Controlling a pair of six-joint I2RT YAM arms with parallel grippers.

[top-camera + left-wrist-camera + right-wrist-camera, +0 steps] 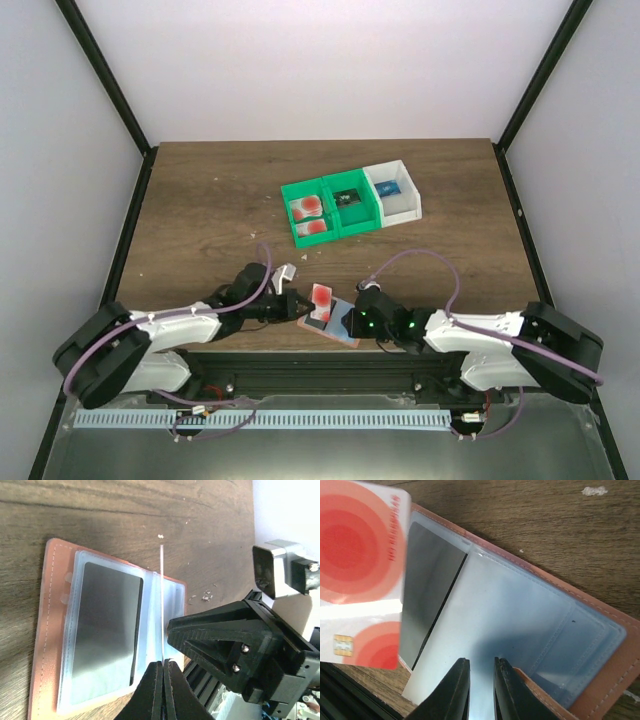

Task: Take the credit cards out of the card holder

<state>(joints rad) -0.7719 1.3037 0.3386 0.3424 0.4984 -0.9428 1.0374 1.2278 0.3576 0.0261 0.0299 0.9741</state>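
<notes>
The card holder [341, 331] lies open near the table's front edge, salmon rim [600, 607] around blue-grey pockets [102, 630]. My left gripper [163, 666] is shut on a credit card [320, 299], pale with red-orange rings [357, 555]. The card stands upright just above the holder and shows edge-on [162, 600] in the left wrist view. My right gripper [481, 672] rests on the holder's pale pocket sheet [510, 615], jaws a narrow gap apart with nothing pinched between them. A dark grey panel [427, 595] shows in one pocket.
A green bin [331, 189] stands at mid-table, with similar red-blotted cards [308, 215] in its left compartment. A white bin [405, 207] adjoins it on the right. Crumbs [205, 597] dot the wooden table [200, 200]. The table's front edge is close in front of the holder.
</notes>
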